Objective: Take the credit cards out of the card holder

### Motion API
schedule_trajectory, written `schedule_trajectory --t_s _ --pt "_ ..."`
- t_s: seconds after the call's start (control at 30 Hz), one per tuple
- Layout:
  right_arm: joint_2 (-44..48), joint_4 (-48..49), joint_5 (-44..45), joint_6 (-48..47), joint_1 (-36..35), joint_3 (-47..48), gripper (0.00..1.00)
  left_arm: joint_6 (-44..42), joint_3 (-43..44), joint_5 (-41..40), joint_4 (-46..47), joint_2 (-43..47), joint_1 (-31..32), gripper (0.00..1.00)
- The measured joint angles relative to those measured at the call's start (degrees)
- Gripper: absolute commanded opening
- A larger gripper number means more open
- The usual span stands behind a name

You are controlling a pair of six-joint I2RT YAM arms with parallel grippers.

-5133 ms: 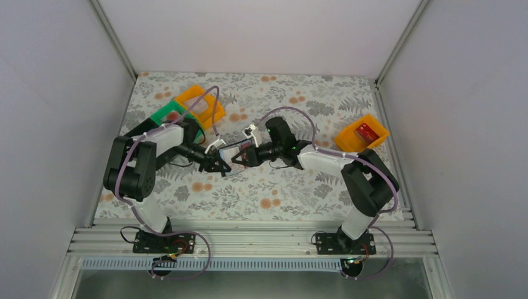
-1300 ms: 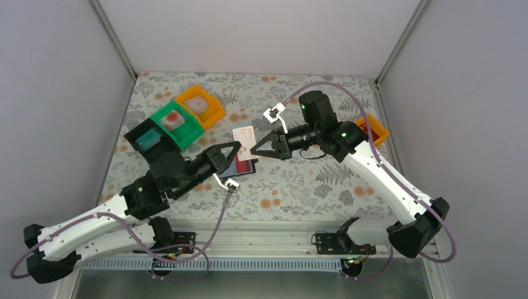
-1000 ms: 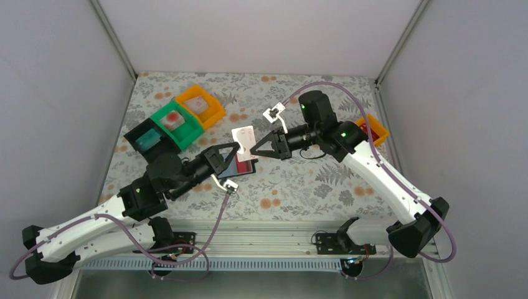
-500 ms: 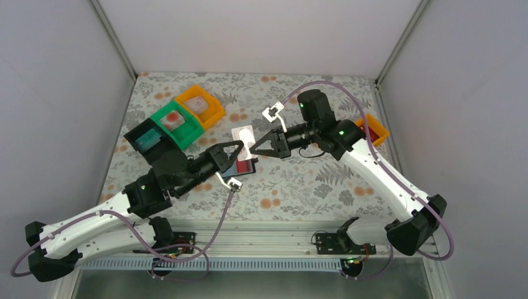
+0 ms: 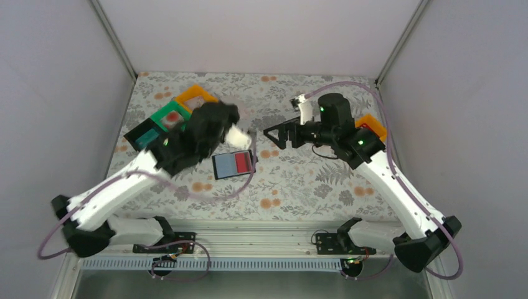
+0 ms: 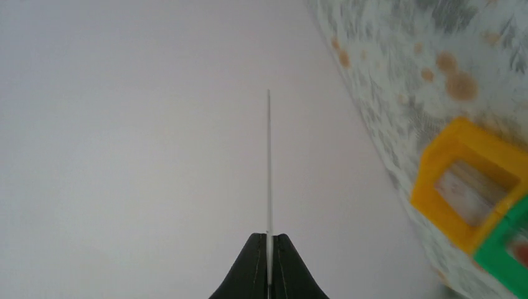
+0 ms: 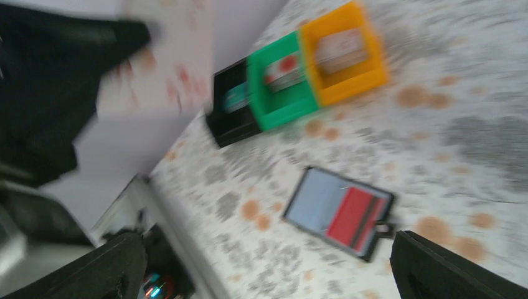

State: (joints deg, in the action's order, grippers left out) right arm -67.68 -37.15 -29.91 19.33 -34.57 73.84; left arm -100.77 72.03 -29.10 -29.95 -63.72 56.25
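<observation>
- Two arms, two pincers. The left pincer [image 6: 269,240] is raised off the counter [image 5: 299,180], its jaws pressed together on one pale card [image 6: 269,162] — from its own camera the card shows edge-on, a thin straight line standing up out of the black fingertips.
- The right pincer [image 7: 271,243] has its jaws wide apart with nothing between them. It hangs above the counter, just right of the left one.
- One card holder [image 5: 233,164] lies open and flat on the counter, below and between the two pincers, touched by neither. It is a black-edged rectangle with a small black tab on one edge.
- Inside the holder I count two panels side by side: a red card [image 7: 352,215] and a pale bluish panel [image 7: 314,199]; whether the bluish one is a card or a glossy pocket I cannot tell.
- Four box-shaped trays in all. Three sit in a touching row at the far left: an orange tray [image 7: 342,53], a green tray [image 7: 283,84] and a black tray [image 7: 230,109], each with a small flat piece inside, too blurred to make out.
- The second orange tray [image 5: 375,129] sits near the right edge, mostly hidden behind the right arm.
- The left arm is smeared with motion blur and covers part of the three-tray row from above.
- The counter wears a matte floral cloth — grey leaves, orange blossoms. Plain pale walls close it in.
</observation>
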Motion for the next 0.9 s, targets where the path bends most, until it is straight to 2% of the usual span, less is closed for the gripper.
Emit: schedule_trajectory --t_s 0.13,0.3,0.43,0.57,0.73,0.9 --pt "2.5 0.0 11.5 1.2 2.3 -1.8 0.99 16.7 20.8 -3.2 -13.9 -16.6 -11.2 0.02" --pt "2.6 0.0 19.6 1.9 4.0 -5.8 0.99 35.9 46.9 -1.0 -32.4 -38.1 -26.4 0.02" --pt "2.4 0.0 21.7 1.9 4.9 -7.6 0.99 44.3 56.2 0.5 -39.5 -50.4 -35.4 0.02" --pt "2.4 0.6 22.4 1.4 5.6 -8.8 0.99 48.8 65.0 2.3 -41.6 -61.9 -40.0 0.02" --pt "0.7 1.4 22.4 0.2 6.8 -10.1 0.99 51.4 68.1 3.3 -40.7 -70.6 -41.7 0.03" --pt "-1.8 2.4 22.4 -0.6 7.8 -10.7 0.99 56.8 70.2 4.8 -39.1 -75.3 -41.7 0.02"
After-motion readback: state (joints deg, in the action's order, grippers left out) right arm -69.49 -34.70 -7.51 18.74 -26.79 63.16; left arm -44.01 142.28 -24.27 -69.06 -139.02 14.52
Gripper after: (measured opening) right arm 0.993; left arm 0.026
